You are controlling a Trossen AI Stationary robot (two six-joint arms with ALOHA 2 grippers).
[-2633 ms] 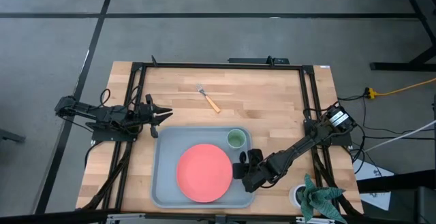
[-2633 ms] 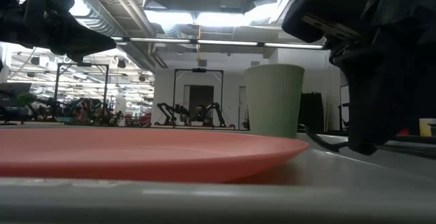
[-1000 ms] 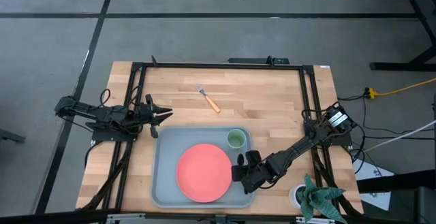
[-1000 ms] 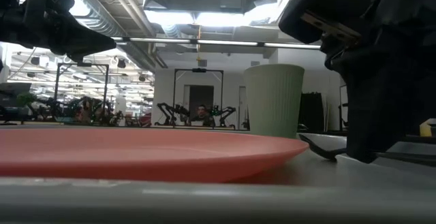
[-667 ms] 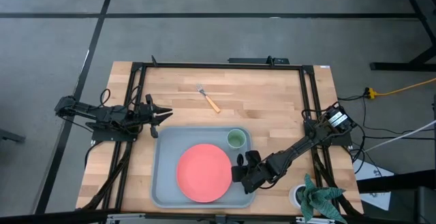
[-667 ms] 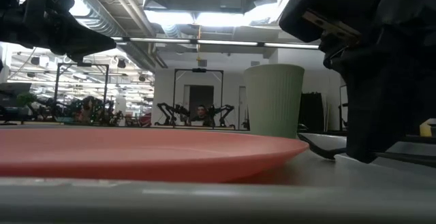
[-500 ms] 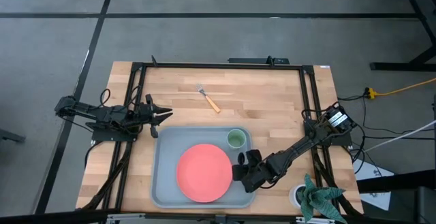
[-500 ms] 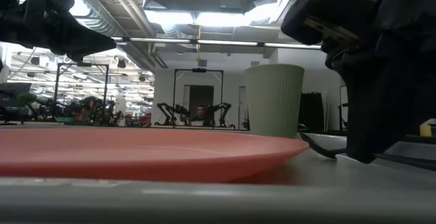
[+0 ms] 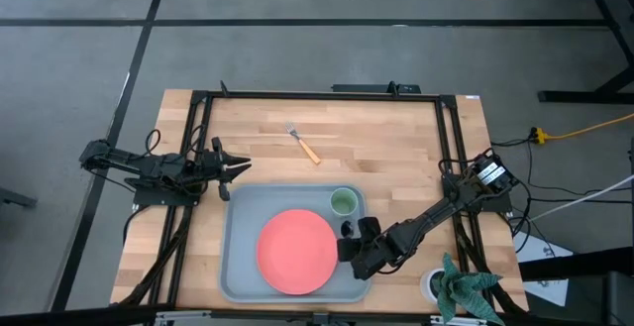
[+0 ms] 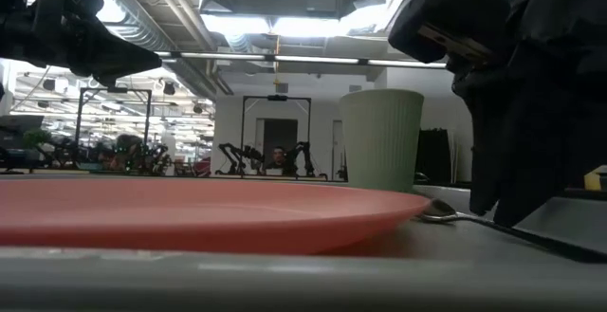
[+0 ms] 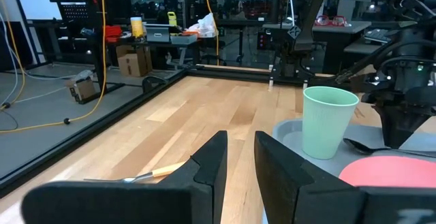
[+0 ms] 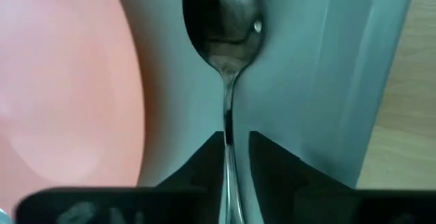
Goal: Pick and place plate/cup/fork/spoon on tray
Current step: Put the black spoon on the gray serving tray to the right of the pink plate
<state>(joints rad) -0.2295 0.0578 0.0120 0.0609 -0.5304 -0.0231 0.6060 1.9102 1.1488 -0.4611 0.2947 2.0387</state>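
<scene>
Spoon set down on the tray, fork left to go

The right gripper sat low at the tray's 3 o'clock edge, fingers slightly parted around the spoon handle, so it looked like a release beside the plate, with the cup at 1 to 2. The fork lay on the desk. The left gripper waited part-open, empty.

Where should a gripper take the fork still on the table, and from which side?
By the yellow-orange handle of the fork, coming straight down from above with fingers across it: it lies flat on the bare table, nothing close by, and the handle looks thicker than the tines.
</scene>
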